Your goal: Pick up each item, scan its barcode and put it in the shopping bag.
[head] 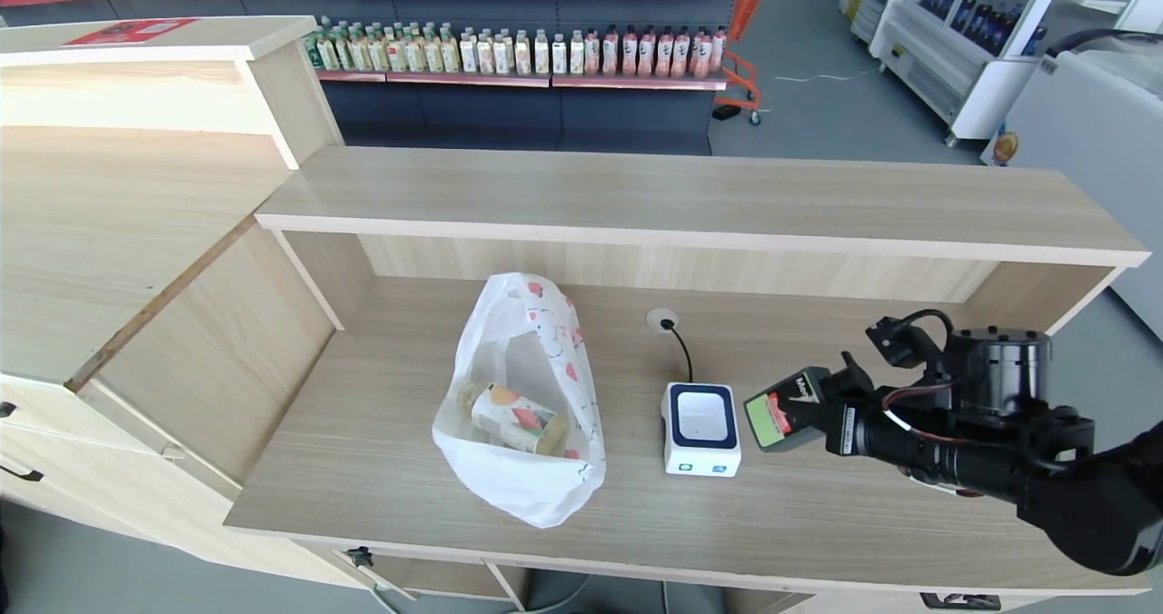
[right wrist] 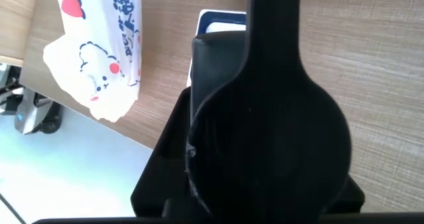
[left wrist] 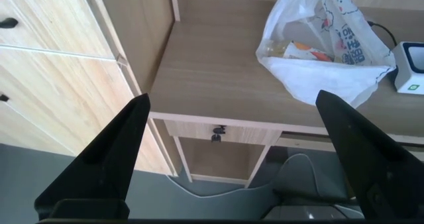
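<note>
**Box held beside the scanner**

Head view: our right gripper (head: 822, 407) clenches a dark box with a green-and-red label (head: 781, 411) at 3 o'clock of the white, blue-rimmed barcode scanner (head: 700, 428). The white plastic shopping bag with red prints (head: 522, 405) lies at the scanner's 9 o'clock on the wooden counter (head: 382, 469), 1 orange-printed carton (head: 516, 420) inside.

Left wrist view: our left gripper (left wrist: 232, 161) hangs released off the counter's edge.

Right wrist view: the scanner lies beside the bag.

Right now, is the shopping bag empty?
No, a packaged item with an orange and green print lies inside the shopping bag.
</note>
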### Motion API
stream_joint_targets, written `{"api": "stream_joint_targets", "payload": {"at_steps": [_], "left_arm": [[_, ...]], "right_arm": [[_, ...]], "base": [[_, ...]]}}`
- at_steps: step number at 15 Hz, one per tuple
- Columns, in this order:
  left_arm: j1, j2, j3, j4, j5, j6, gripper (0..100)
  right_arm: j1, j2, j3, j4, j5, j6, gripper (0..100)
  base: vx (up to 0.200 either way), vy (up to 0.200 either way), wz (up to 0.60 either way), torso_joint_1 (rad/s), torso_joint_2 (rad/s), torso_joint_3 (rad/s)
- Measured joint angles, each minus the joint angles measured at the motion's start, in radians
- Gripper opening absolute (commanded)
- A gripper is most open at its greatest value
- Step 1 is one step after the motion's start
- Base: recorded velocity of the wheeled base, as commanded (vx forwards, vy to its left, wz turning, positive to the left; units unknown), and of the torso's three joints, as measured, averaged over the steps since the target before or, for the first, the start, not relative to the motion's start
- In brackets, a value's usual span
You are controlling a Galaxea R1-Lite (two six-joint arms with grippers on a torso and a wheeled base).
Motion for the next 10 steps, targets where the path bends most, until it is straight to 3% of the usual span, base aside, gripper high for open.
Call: {"api": "stream_joint_targets", "payload": {"at_steps": [10], "left_arm": [[-0.001,0.0,0.0,0.0,0.0,0.0,100]], "right_arm": [[0.046,0.179,-0.15,-0.011,0.008,0.003,0]], "base": [[0.0,0.0,0.0,0.0,0.0,0.0]]}}
